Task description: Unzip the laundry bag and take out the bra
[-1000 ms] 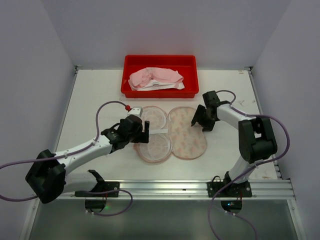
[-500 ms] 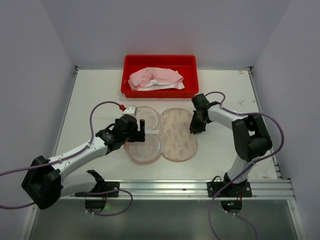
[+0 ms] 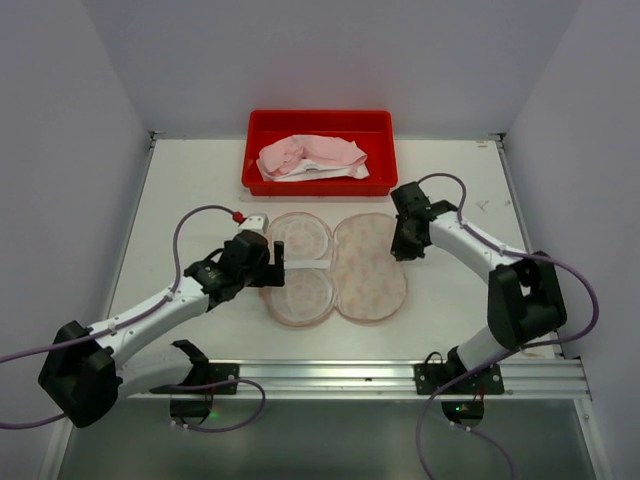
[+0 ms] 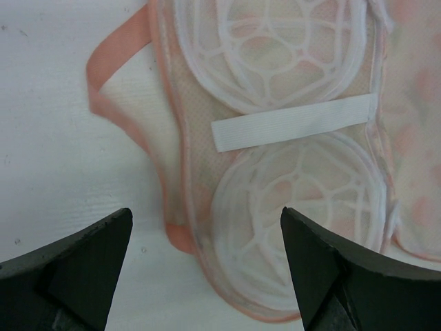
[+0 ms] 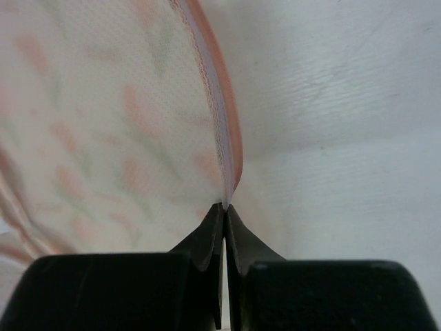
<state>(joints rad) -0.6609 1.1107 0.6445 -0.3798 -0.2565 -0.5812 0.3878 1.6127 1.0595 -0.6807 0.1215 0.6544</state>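
Note:
The laundry bag (image 3: 372,270) lies unzipped and spread flat mid-table, with white cage cups (image 3: 300,268) in its left half. The bra (image 3: 310,158) lies bunched in the red tray (image 3: 318,118) at the back. My left gripper (image 3: 270,268) hovers open over the bag's lower left edge (image 4: 207,276), its fingers (image 4: 89,241) either side of the pink trim. My right gripper (image 3: 400,243) is at the bag's right edge. In the right wrist view it (image 5: 224,207) is shut on the pink edge trim (image 5: 219,103), beside the patterned mesh (image 5: 103,124).
White walls close in the table on the left, back and right. A pink loop strap (image 4: 114,83) trails off the bag's left side. Purple cables (image 3: 200,215) arc over both arms. A metal rail (image 3: 400,372) runs along the near edge.
My right gripper has closed on the bag's right edge and moved right, and the bag shifted right with it. My left gripper drew back slightly to the left and stayed open.

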